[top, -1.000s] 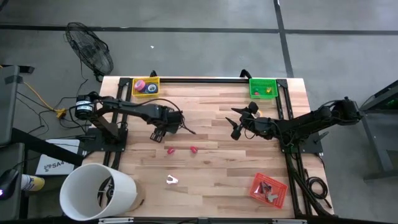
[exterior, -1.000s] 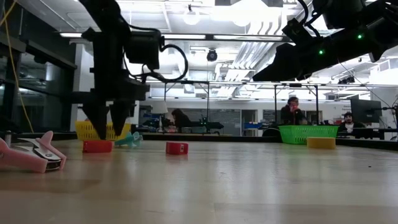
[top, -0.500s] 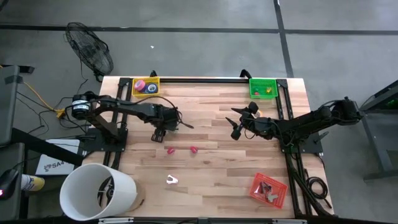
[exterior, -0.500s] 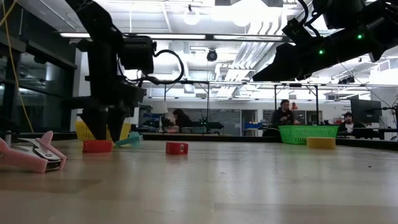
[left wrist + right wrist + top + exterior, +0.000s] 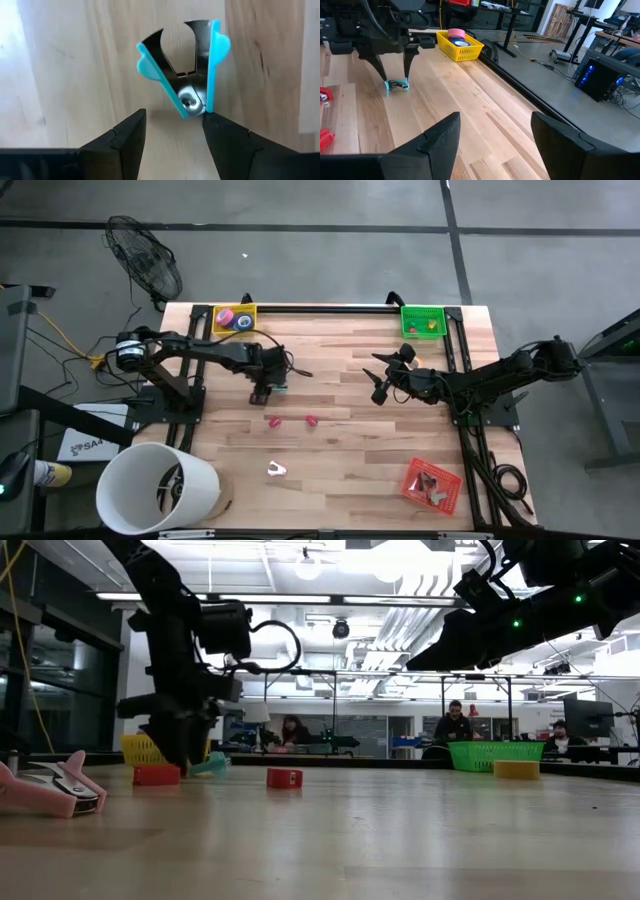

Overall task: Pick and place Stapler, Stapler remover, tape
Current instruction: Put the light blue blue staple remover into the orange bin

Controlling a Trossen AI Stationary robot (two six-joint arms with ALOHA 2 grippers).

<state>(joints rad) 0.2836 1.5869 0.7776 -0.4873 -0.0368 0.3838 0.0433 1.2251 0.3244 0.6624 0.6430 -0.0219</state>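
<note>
Since a second ago my left gripper (image 5: 268, 390) has come down a little and now hangs low over the blue staple remover (image 5: 186, 70), its fingers (image 5: 120, 140) spread apart and holding nothing, one tip to each side of the remover's hinge end. Landmark: the staple remover lies flat on the wood with its claws splayed; two small red pieces (image 5: 272, 421) lie just beyond it, away from the yellow basket. My right gripper (image 5: 378, 388) waits well apart toward the green basket (image 5: 422, 321), fingers (image 5: 435, 145) likewise open and empty.
</note>
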